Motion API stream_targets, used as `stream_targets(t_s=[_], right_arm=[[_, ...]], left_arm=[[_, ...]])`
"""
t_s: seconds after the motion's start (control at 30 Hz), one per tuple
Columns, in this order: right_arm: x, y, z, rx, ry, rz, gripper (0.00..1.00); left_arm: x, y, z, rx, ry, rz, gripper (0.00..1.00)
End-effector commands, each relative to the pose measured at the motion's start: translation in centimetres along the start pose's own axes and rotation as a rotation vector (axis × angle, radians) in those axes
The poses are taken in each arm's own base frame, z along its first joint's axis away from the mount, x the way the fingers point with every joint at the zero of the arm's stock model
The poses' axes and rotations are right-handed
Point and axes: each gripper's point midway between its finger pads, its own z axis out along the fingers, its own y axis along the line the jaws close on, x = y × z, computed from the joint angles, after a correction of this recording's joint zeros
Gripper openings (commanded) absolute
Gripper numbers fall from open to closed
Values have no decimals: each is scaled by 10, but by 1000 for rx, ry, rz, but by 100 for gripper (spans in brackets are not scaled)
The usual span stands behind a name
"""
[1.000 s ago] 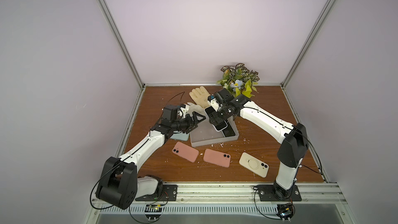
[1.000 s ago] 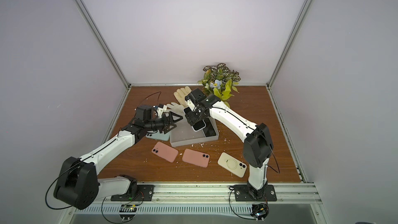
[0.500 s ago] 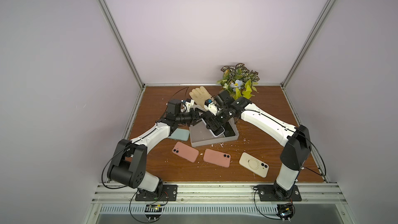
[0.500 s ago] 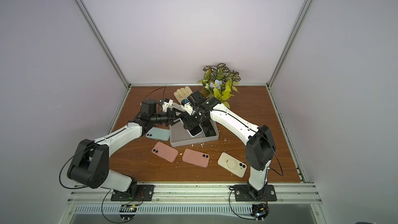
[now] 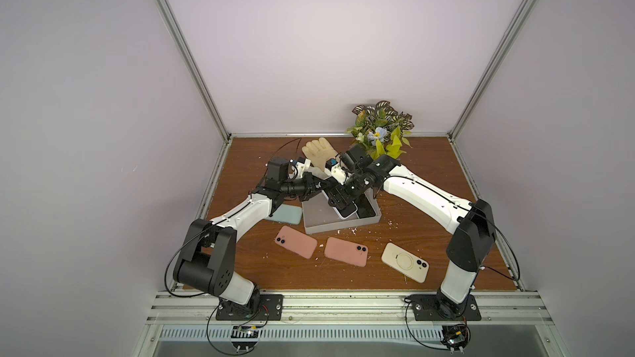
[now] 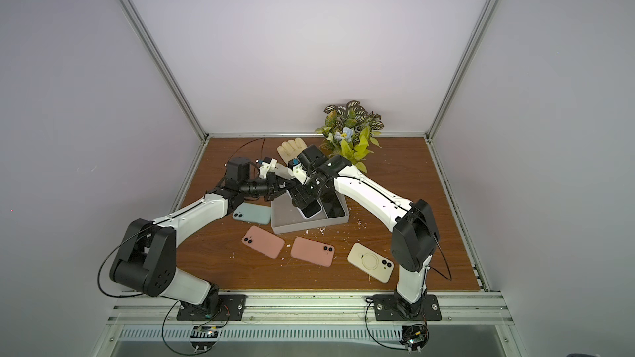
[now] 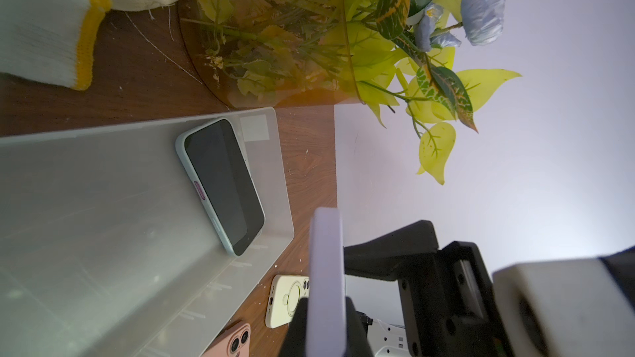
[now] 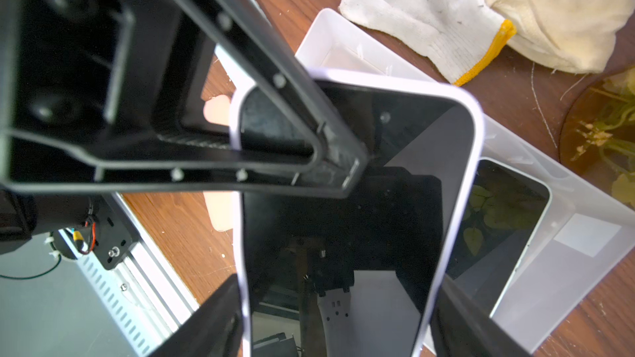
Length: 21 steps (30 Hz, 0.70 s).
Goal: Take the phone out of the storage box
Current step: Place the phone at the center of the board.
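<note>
- The left gripper [image 7: 326, 317] is clamped tight on the phone [image 8: 422, 139] at one end; its long axis runs straight to the right gripper [image 8: 336, 331].
- The right gripper's jaws flank the phone's long edges; I can't tell whether they grip.

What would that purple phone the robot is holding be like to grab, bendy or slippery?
Probably stiff: the purple phone looks flat and straight though the left gripper pinches it only near one end. Its screen mirrors things like glass, so it is likely smooth and slippery; the matte case rim may grip better. Dropped, it might crack.
</note>
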Motion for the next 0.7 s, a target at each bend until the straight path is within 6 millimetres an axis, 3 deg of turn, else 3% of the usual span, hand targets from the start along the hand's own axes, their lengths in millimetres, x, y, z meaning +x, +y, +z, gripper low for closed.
stream_targets(t_s=[0.0, 0.07, 0.23, 0.43, 0.53, 0.67], right_arm=[[-39, -16, -47, 58, -171, 42, 91], [-45, -23, -72, 66, -233, 79, 99], [-50, -47, -144, 125, -462, 209, 99], [-35, -70, -227, 226, -772, 360, 99], [-29, -70, -251, 228, -875, 399, 99], [-21, -69, -268, 209, -956, 442, 99]], left_arm=[[8, -15, -12, 35, 7, 18, 0], [12, -19, -18, 43, -24, 14, 0], [27, -31, -17, 20, -130, 10, 0], [56, -45, 21, 18, -250, -23, 0], [67, -56, 47, 50, -272, -6, 0], [74, -80, 85, 87, -290, 43, 0]])
